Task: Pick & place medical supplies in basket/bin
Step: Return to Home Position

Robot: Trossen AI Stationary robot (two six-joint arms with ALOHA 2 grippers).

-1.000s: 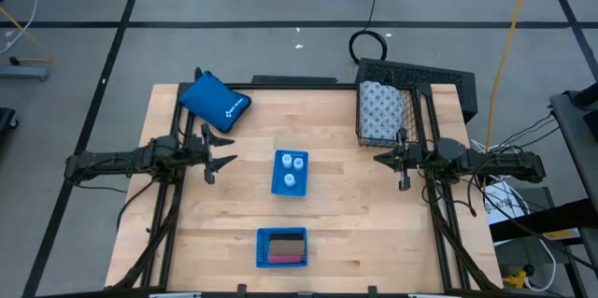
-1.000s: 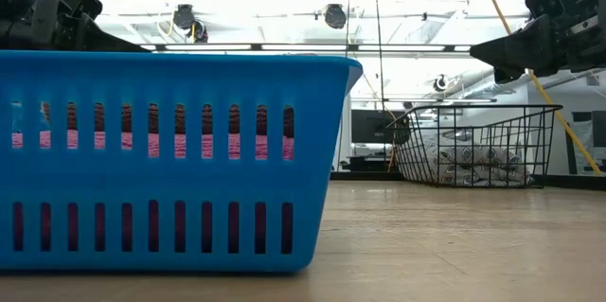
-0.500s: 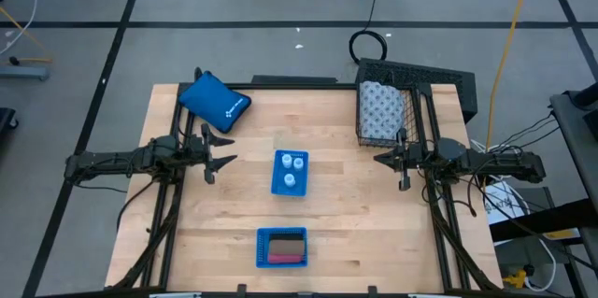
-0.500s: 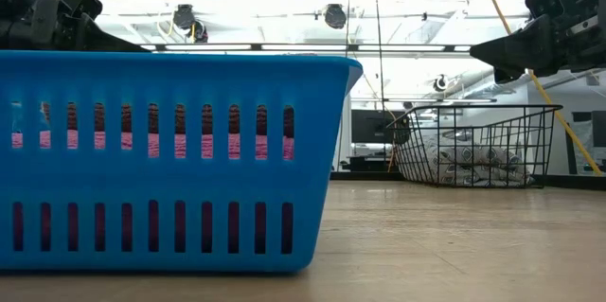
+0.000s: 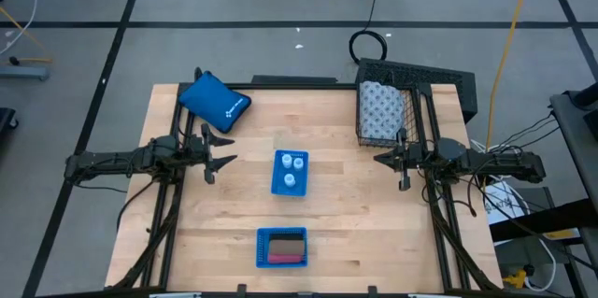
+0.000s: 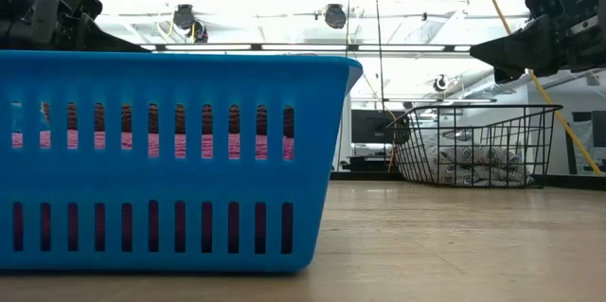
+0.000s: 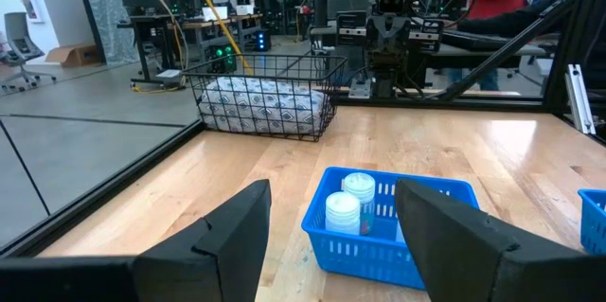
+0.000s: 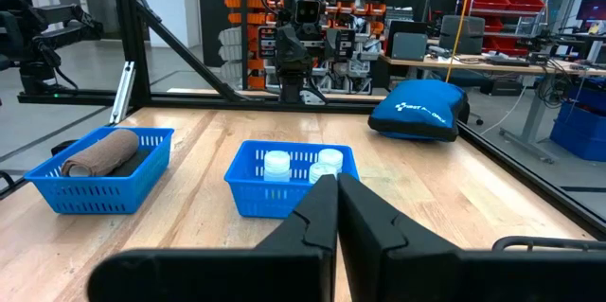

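Note:
Three small white bottles point(image 5: 291, 169) stand upright in a blue tray point(image 5: 277, 186) at the table's middle. A second blue tray point(image 5: 261, 248) near the front edge holds pink, brown and dark rolled cloths point(image 5: 285, 248). The black wire basket point(image 5: 411, 78) stands at the far right corner, with the white dotted roll point(image 5: 381, 111) lying on its bottom. My left gripper point(image 5: 224, 160) hovers open at the left side, pointing level at the bottle tray point(image 7: 379, 245). My right gripper point(image 5: 378, 158) hovers shut at the right side, just in front of the basket, with nothing in it point(image 8: 336, 207).
A blue zipped pouch point(image 5: 214, 101) lies at the far left corner. Bare wood stretches between the two trays and on either side of them. In the low view the near tray point(image 6: 170, 160) fills the left foreground and the basket point(image 6: 473, 146) stands behind on the right.

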